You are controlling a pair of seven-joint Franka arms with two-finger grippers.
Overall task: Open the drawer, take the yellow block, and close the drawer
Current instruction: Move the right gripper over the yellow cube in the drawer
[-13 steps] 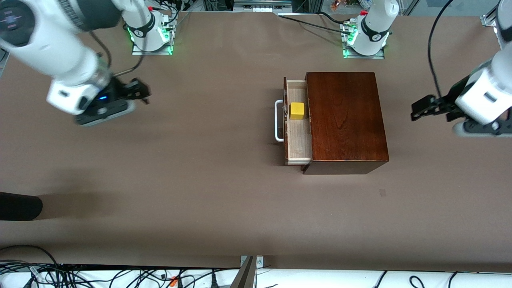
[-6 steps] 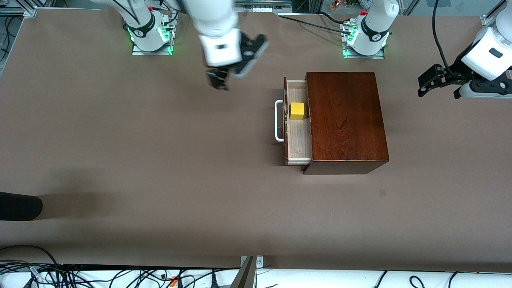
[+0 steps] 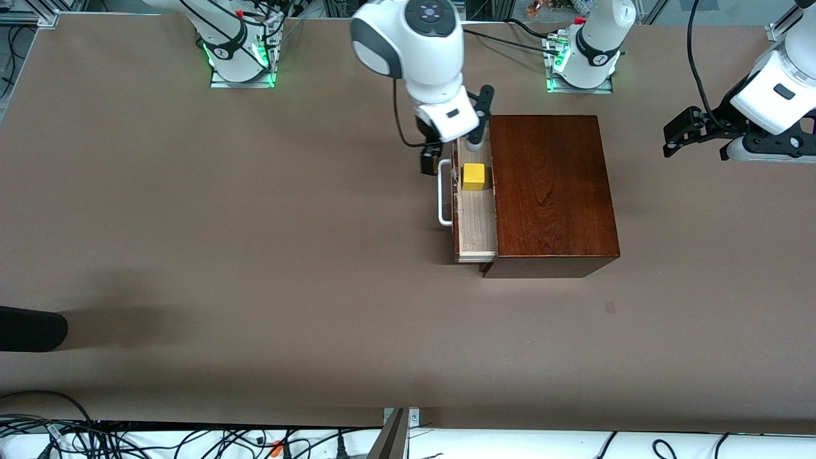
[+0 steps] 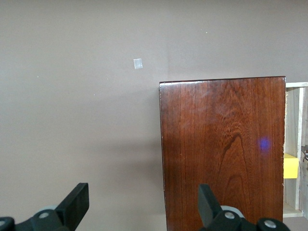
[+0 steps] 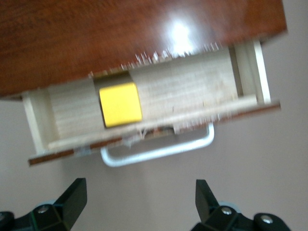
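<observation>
The right gripper (image 3: 454,141) hangs over the end of the open drawer (image 3: 475,217) farthest from the front camera, its 2 fingers spread wide and holding nothing. In the right wrist view the finger pads (image 5: 71,199) stand far apart, clear of the white handle (image 5: 159,151), touching neither wood nor block.

The yellow block (image 3: 473,176) rests on the drawer's pale floor, just beside the gripper and slightly nearer the front camera. It sits just clear of the edge of the wooden box (image 3: 551,191), close to the drawer's front panel. Seen from the right wrist, the yellow block (image 5: 120,104) lies between the lines of the 2 fingers, with the handle lying between the fingers and the block.

The drawer is pulled only partway out of the box, leaving a narrow strip of light wood exposed. The box top stops short of the block's inner edge and the drawer front runs along its outer side.

The left gripper (image 3: 692,135) waits in the air toward the left arm's end of the table (image 3: 255,255), well apart from the box, fingers parted and empty. Its wrist camera shows the box top (image 4: 222,149) and a small pale mark (image 4: 138,63) on the tabletop.
</observation>
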